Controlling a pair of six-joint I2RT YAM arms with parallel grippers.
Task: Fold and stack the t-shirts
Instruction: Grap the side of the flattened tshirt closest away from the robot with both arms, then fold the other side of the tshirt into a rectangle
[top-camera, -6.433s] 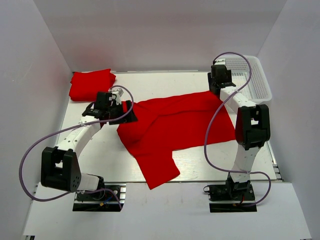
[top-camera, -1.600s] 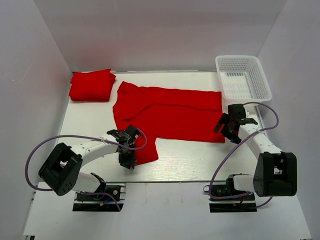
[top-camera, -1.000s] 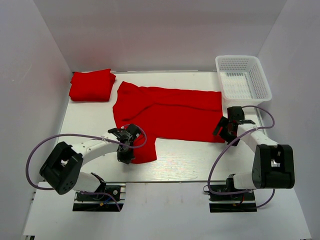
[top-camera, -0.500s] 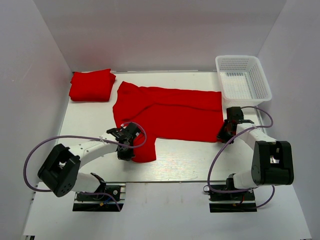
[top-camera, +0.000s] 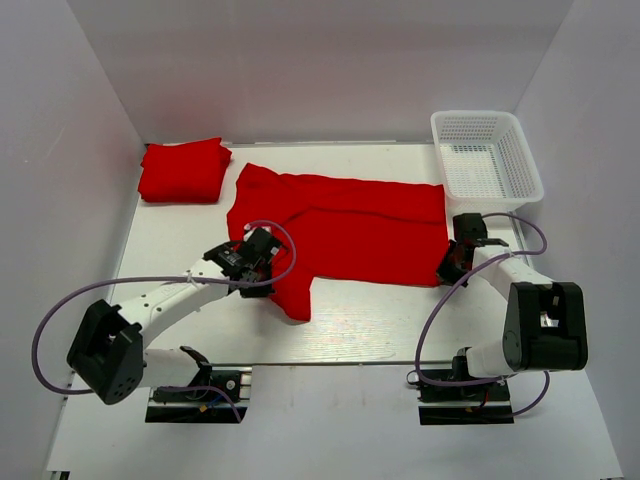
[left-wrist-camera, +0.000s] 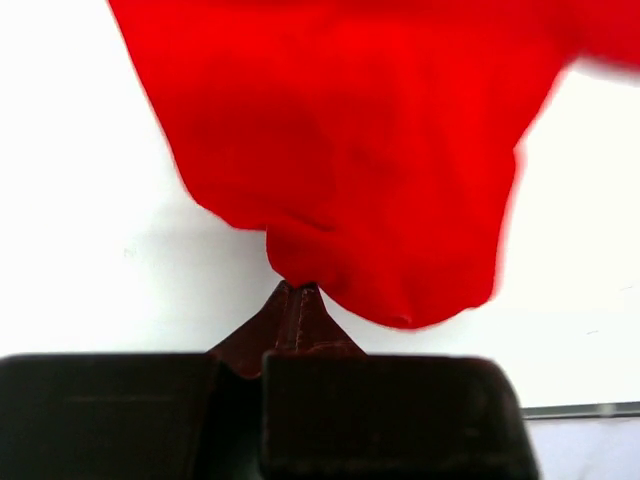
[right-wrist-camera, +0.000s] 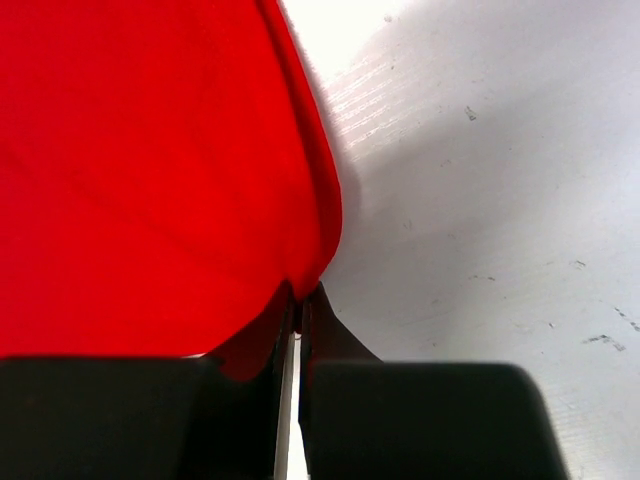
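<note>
A red t-shirt (top-camera: 345, 235) lies spread across the middle of the table. A second red t-shirt (top-camera: 182, 169) sits folded at the back left. My left gripper (top-camera: 268, 283) is shut on the spread shirt's near-left flap (left-wrist-camera: 350, 180), which hangs lifted off the table in the left wrist view, pinched at the left gripper (left-wrist-camera: 297, 287). My right gripper (top-camera: 447, 268) is shut on the shirt's near-right corner (right-wrist-camera: 310, 270), low at the table surface; the right gripper (right-wrist-camera: 300, 290) shows red cloth caught between its closed fingers.
A white mesh basket (top-camera: 487, 155) stands at the back right, just behind my right arm. White walls enclose the table on three sides. Purple cables loop from both arms.
My right gripper has closed on the shirt's near-right corner. My left gripper has moved up and away from the near edge, dragging the flap with it.
</note>
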